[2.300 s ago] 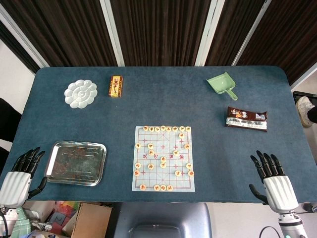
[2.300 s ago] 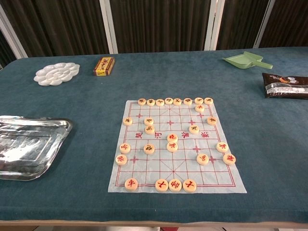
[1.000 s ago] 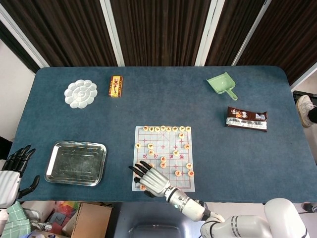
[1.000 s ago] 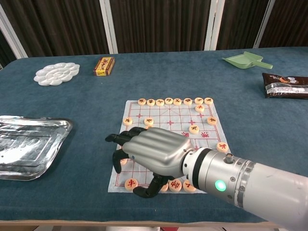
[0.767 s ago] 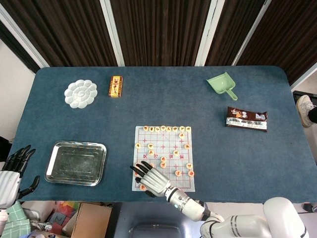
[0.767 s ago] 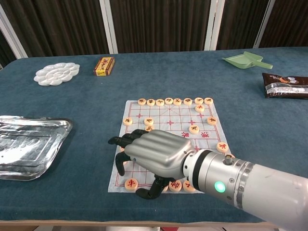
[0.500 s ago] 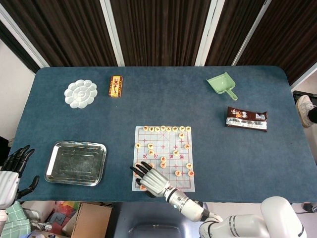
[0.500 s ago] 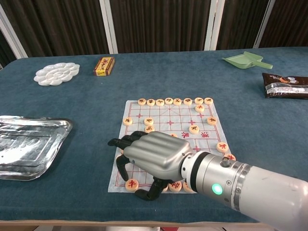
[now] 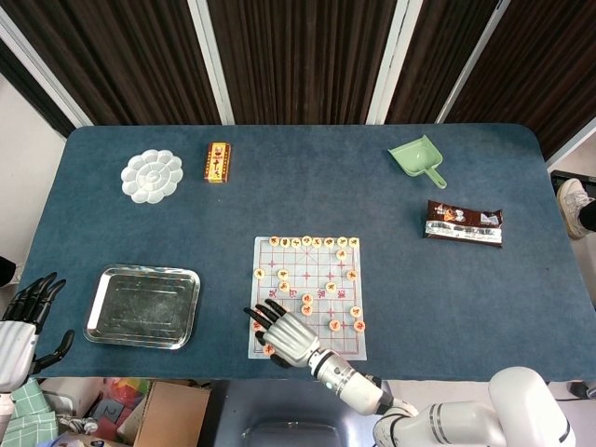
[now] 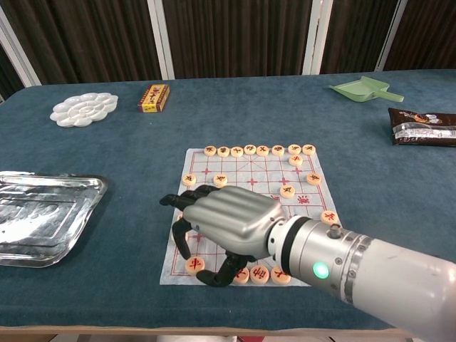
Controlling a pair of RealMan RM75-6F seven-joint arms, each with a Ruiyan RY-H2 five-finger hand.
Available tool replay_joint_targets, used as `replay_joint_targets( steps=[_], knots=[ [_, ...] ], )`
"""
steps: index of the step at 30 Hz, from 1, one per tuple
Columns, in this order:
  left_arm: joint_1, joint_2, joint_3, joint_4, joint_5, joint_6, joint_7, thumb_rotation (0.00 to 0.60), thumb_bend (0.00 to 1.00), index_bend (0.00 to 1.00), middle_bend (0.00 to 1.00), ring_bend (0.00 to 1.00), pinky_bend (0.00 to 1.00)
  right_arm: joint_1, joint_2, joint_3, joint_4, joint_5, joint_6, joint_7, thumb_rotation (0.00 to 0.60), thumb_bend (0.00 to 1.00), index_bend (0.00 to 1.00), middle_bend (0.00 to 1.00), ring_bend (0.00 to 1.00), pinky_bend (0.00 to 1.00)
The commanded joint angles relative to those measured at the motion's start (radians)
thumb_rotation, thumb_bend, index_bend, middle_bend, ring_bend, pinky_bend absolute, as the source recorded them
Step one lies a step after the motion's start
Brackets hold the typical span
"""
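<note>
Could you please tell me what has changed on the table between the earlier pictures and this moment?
The right hand swung in from the table's right edge and now hangs, fingers curled down, over the near left part of the chess board; whether it grips a piece cannot be told. The left hand drew slightly back off the table's left edge. The metal tray, palette, small box, dustpan and snack packet stayed put.

Right hand [image 9: 284, 334] over chessboard [image 9: 317, 284]

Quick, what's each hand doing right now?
Left hand: open, fingers apart, holding nothing, off the table's near left edge.
Right hand: fingers curled down over pieces on the chess board; a grip cannot be told.
</note>
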Motion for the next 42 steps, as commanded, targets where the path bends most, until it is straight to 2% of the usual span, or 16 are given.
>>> replay_joint_targets(
  steps=[1, 13, 24, 27, 28, 30, 32, 34, 35, 38, 40, 42],
  knots=[
    [0.001, 0.0, 0.001, 0.0, 0.001, 0.001, 0.0, 0.6, 0.39, 0.0, 0.0, 0.0, 0.12, 0.002, 0.006, 0.009, 0.0, 0.002, 0.01, 0.01, 0.6, 0.49, 0.61, 0.04, 0.0, 0.0],
    [0.0, 0.002, 0.0, 0.001, -0.001, -0.001, -0.005, 0.6, 0.39, 0.0, 0.0, 0.0, 0.12, 0.026, -0.019, 0.019, 0.06, 0.046, 0.014, -0.018, 0.6, 0.49, 0.59, 0.04, 0.0, 0.0],
    [0.0, 0.004, 0.003, 0.003, 0.007, 0.004, -0.018, 0.6, 0.4, 0.0, 0.0, 0.0, 0.12, 0.031, -0.009, 0.007, 0.037, 0.063, 0.024, -0.026, 0.6, 0.49, 0.49, 0.04, 0.0, 0.0],
    [0.003, 0.005, 0.005, 0.006, 0.013, 0.011, -0.02, 0.6, 0.39, 0.0, 0.0, 0.0, 0.12, 0.015, 0.023, -0.004, -0.007, 0.023, 0.065, -0.006, 0.6, 0.49, 0.45, 0.04, 0.0, 0.0],
    [0.004, 0.005, 0.005, 0.008, 0.014, 0.014, -0.019, 0.6, 0.39, 0.0, 0.0, 0.0, 0.12, 0.002, 0.045, -0.016, -0.032, 0.002, 0.091, -0.002, 0.6, 0.49, 0.42, 0.04, 0.0, 0.0],
    [0.007, 0.006, 0.005, 0.009, 0.016, 0.022, -0.023, 0.6, 0.39, 0.0, 0.0, 0.0, 0.12, -0.058, 0.143, -0.068, -0.134, -0.065, 0.192, -0.009, 0.6, 0.49, 0.27, 0.02, 0.0, 0.0],
    [0.012, 0.005, 0.005, 0.012, 0.018, 0.032, -0.016, 0.6, 0.4, 0.0, 0.0, 0.0, 0.12, -0.149, 0.285, -0.146, -0.255, -0.135, 0.333, -0.05, 0.6, 0.45, 0.1, 0.0, 0.0, 0.0],
    [0.017, 0.003, 0.005, 0.01, 0.018, 0.039, -0.001, 0.6, 0.4, 0.0, 0.0, 0.0, 0.12, -0.265, 0.429, -0.228, -0.346, -0.204, 0.512, -0.083, 0.6, 0.39, 0.01, 0.0, 0.0, 0.0],
    [0.019, 0.002, 0.005, 0.007, 0.017, 0.04, 0.009, 0.6, 0.4, 0.0, 0.0, 0.0, 0.12, -0.32, 0.481, -0.259, -0.365, -0.225, 0.592, -0.081, 0.6, 0.38, 0.0, 0.0, 0.0, 0.0],
    [0.028, -0.002, 0.007, -0.009, 0.006, 0.038, 0.059, 0.6, 0.39, 0.0, 0.0, 0.0, 0.12, -0.486, 0.581, -0.323, -0.327, -0.248, 0.808, 0.034, 0.6, 0.38, 0.0, 0.0, 0.0, 0.0],
    [0.032, -0.008, 0.005, -0.021, -0.003, 0.036, 0.101, 0.6, 0.39, 0.0, 0.0, 0.0, 0.12, -0.571, 0.594, -0.325, -0.243, -0.216, 0.889, 0.163, 0.6, 0.38, 0.0, 0.0, 0.0, 0.0],
    [0.035, -0.013, 0.004, -0.032, -0.01, 0.034, 0.134, 0.6, 0.39, 0.0, 0.0, 0.0, 0.12, -0.618, 0.588, -0.308, -0.179, -0.168, 0.91, 0.239, 0.6, 0.38, 0.0, 0.0, 0.0, 0.0]
  ],
)
